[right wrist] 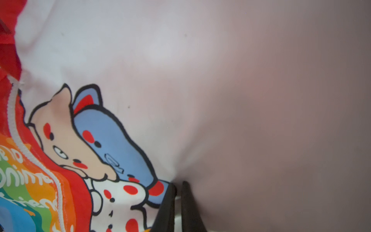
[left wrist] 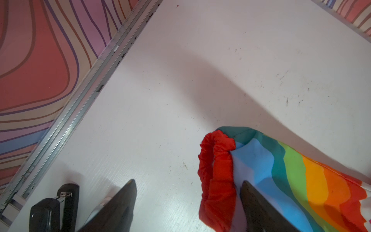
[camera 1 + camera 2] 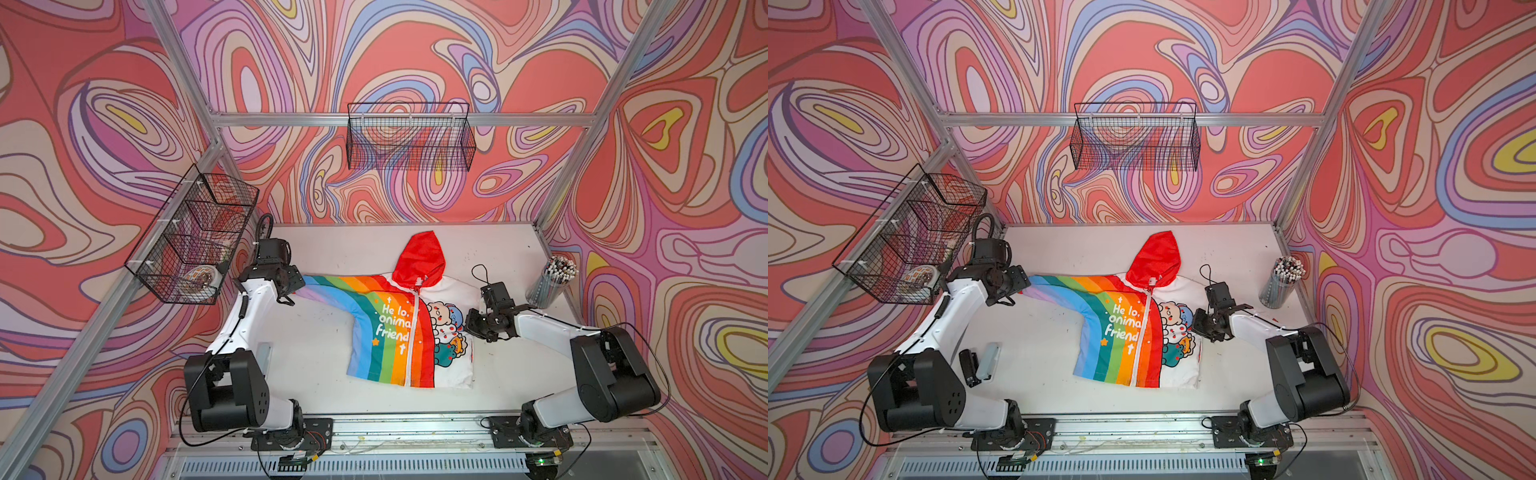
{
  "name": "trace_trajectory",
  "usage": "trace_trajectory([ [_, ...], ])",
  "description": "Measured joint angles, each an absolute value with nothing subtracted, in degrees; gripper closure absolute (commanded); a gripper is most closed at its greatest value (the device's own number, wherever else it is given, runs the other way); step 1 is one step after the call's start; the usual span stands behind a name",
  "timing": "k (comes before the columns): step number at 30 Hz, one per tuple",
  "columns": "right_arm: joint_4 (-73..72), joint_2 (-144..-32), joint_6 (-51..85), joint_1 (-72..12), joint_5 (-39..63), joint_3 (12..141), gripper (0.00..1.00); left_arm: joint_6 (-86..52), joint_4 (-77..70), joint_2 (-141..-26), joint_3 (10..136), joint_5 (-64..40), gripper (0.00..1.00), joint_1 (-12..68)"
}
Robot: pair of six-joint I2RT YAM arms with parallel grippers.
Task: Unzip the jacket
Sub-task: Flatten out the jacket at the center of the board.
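The jacket [image 3: 374, 353] lies flat on the white table [image 3: 316, 353] in both top views, red hood [image 3: 419, 257] toward the back wall. Its white zipper [image 3: 412, 336] runs shut down the centre. My left gripper [image 3: 293, 291] is open at the end of the rainbow sleeve [image 2: 281, 170]. The red cuff [image 2: 216, 176] lies between its fingers, and one finger [image 2: 259, 209] sits over the sleeve. My right gripper [image 1: 179, 187] is shut on a pinch of the jacket's white half [image 1: 140, 50] beside the cartoon animals [image 1: 96, 140]; the cloth puckers toward the tips.
A clear cup of pencils [image 3: 550, 282] stands at the table's right edge. A wire basket [image 3: 195, 237] hangs on the left frame, another [image 3: 409, 137] on the back rail. A black and grey object [image 3: 980, 365] lies by the left arm.
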State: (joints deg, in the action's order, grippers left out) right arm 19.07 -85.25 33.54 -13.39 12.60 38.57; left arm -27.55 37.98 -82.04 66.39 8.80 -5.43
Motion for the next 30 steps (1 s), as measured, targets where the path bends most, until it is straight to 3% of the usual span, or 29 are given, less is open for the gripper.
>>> trace_trajectory([
  [16,18.28,-86.43,33.76,-13.56,11.11,39.53,0.88,-27.40,38.37,-77.87,67.20,8.97,0.19,-7.99],
  [22,17.52,-86.00,33.56,-13.58,12.01,39.33,0.79,-27.16,36.86,-74.43,66.30,1.93,0.21,-8.08],
  [25,17.87,-83.20,33.34,-13.63,12.12,38.41,0.74,-26.57,35.88,-70.98,64.58,-0.62,0.27,-2.20],
  [30,21.47,-72.90,33.58,-15.44,11.09,38.35,0.75,-25.80,32.86,-66.48,58.89,-4.56,0.42,14.57],
])
